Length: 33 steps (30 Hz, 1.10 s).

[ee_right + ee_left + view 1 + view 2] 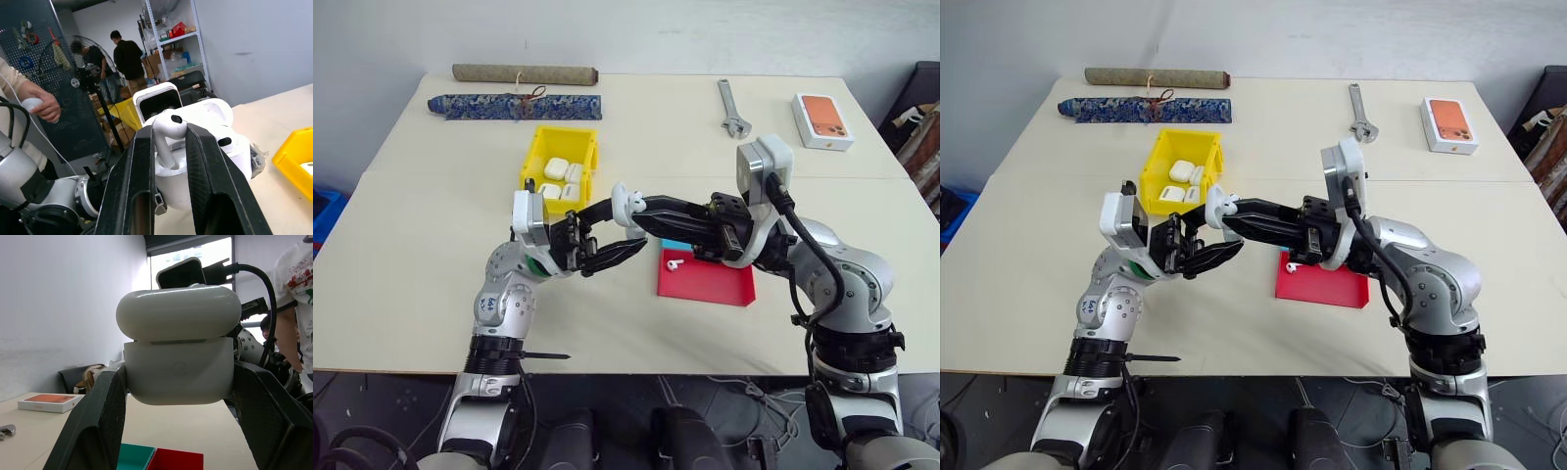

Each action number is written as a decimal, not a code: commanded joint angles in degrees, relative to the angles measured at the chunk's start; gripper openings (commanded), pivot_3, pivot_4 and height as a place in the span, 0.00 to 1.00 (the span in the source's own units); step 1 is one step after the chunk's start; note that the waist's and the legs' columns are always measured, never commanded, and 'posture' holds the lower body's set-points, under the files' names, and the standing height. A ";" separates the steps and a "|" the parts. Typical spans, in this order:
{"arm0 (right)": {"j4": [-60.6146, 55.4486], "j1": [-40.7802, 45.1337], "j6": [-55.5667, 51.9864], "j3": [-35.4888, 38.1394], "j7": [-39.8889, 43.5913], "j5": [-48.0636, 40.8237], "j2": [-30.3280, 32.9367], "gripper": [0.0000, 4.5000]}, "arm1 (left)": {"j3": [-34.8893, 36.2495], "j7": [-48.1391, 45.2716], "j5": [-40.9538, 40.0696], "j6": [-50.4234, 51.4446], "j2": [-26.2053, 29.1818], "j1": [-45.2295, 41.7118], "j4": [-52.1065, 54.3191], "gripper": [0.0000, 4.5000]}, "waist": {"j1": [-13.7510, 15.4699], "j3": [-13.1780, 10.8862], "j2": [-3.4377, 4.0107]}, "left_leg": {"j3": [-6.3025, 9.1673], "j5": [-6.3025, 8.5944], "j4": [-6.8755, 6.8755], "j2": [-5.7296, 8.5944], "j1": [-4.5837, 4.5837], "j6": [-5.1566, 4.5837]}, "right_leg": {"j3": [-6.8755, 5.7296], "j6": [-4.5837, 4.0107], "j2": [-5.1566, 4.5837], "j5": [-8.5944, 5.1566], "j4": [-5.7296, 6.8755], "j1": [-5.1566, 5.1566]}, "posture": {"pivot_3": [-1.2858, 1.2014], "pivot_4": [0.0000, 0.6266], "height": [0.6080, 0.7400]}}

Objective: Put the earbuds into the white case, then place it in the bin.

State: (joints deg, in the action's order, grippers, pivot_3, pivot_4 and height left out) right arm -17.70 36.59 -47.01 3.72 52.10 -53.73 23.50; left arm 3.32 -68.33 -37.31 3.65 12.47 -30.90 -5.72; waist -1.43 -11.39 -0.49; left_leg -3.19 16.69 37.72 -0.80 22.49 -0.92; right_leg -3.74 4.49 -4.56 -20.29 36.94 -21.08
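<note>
The white case [178, 350] had both sides covered by the left end effector's fingers [98, 421]. An earbud's [168, 134] stem tip was hidden inside the case. A person [301, 298] at the right edge was cut off. The contents of the yellow bin [560, 159] were white earbud cases.

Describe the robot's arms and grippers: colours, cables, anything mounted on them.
Both arms are silver-grey metal with black joint bands. Each gripper, left and right, has two black fingers and a white box-shaped wrist module. A thick black cable loops along the right forearm.
</note>
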 commanded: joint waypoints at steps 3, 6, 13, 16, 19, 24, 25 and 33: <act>-0.49 -1.66 1.84 -2.84 0.36 2.76 1.03 0.10 | -0.15 0.78 -0.49 -0.44 -0.76 -0.45 2.70 0.61 | 0.01 0.00 0.00 | 0.00 0.00 0.00 0.00 0.00 0.00 | 0.00 0.00 0.00 0.00 -0.01 0.00 | 0.52 0.24 1.00; -0.95 -2.15 2.52 -4.14 2.59 3.67 2.82 0.31 | -0.13 1.12 -0.61 -0.01 -0.86 -0.36 3.52 0.61 | 0.01 0.00 0.00 | 0.00 0.00 0.00 0.00 0.00 0.00 | 0.00 0.00 0.00 0.00 0.00 0.00 | 0.52 0.24 1.00; -3.89 -3.56 0.46 0.00 5.05 -1.64 8.27 0.72 | 0.79 0.69 -0.84 0.80 0.49 0.96 3.57 0.61 | 0.05 0.00 0.00 | 0.00 0.01 0.00 0.00 0.00 -0.02 | 0.00 0.00 -0.01 0.00 -0.05 0.01 | 0.52 0.24 1.00; -3.48 -4.23 -3.01 4.00 5.80 -6.25 12.84 0.72 | 1.16 -0.14 0.33 0.21 2.00 1.41 2.08 0.61 | 0.11 0.00 -0.01 | 0.02 0.02 0.00 0.00 0.00 -0.03 | -0.01 0.00 -0.02 0.00 -0.09 0.05 | 0.52 0.24 1.00; -2.58 -5.96 -4.23 7.11 7.21 -7.81 17.08 0.72 | 0.42 1.17 4.20 -1.03 4.13 0.43 -0.08 0.61 | 0.29 -0.01 -0.01 | 0.02 0.03 0.00 0.00 0.00 -0.05 | -0.01 0.00 -0.02 0.00 -0.12 0.05 | 0.52 0.24 1.00; -2.75 -5.06 2.48 5.58 8.65 -0.02 19.68 0.45 | -5.63 5.85 18.39 -3.03 9.81 -3.41 -2.51 0.61 | 0.44 -0.01 -0.02 | -0.02 0.03 -0.02 0.00 -0.01 -0.07 | 0.01 0.00 0.00 0.00 -0.16 0.05 | 0.52 0.24 1.00; -3.09 -4.01 3.88 4.04 8.85 2.04 19.79 0.37 | -7.02 7.06 21.05 -2.88 10.67 -4.21 -2.53 0.61 | 0.43 -0.01 -0.02 | -0.03 0.03 -0.03 0.00 -0.02 -0.07 | 0.02 0.00 0.00 0.00 -0.13 0.04 | 0.52 0.24 1.00; -2.91 3.23 8.60 -8.97 6.55 15.68 17.09 0.01 | -14.11 7.66 26.53 1.81 12.42 -6.23 1.61 0.61 | 0.16 -0.01 -0.02 | -0.11 -0.02 -0.18 0.00 0.14 0.02 | 0.09 0.00 0.00 0.00 -0.01 -0.27 | 0.52 0.24 1.00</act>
State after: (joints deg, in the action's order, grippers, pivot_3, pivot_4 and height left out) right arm -19.80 38.76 -40.33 -4.01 59.21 -41.23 40.42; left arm -10.67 -61.24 -10.89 4.59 24.75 -36.12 -7.08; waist -1.27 -11.40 -0.51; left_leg -3.30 16.67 37.57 -0.80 22.74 -0.89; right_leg -3.65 4.48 -4.56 -20.29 36.99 -21.46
